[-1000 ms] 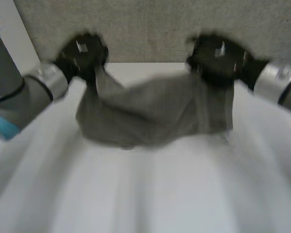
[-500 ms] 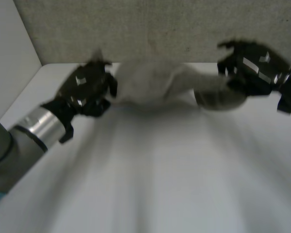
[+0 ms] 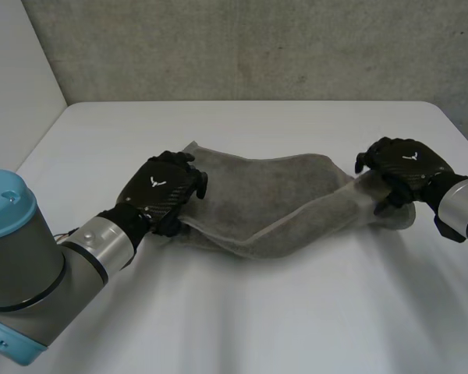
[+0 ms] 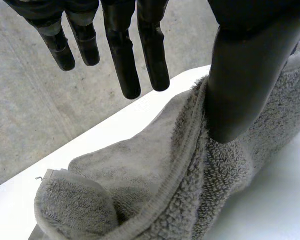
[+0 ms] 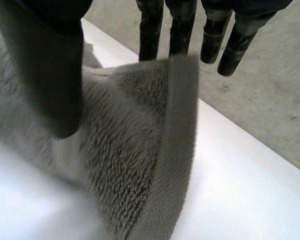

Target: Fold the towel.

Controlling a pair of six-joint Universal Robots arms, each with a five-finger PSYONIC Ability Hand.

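The grey towel [image 3: 281, 195] lies rumpled and loosely doubled across the middle of the white table [image 3: 296, 312]. My left hand [image 3: 162, 191] rests on the towel's left end. In the left wrist view its fingers [image 4: 125, 55] stand straight and apart from the thumb, which lies against a hemmed fold of the towel [image 4: 155, 195]. This hand is open. My right hand [image 3: 402, 167] sits over the towel's right end. There the fingers [image 5: 180, 25] are straight behind a raised hemmed corner of the towel [image 5: 135, 150], with the thumb well apart on the near side. It is open too.
A grey wall [image 3: 257, 47] runs behind the table's far edge, and a pale panel [image 3: 15, 93] stands at the left. My left arm [image 3: 31, 265] reaches over the table's near left part. Bare tabletop lies in front of the towel.
Both hands came down from holding the towel lifted between them. The towel now lies on the table, and both hands have gone from shut on it to open.
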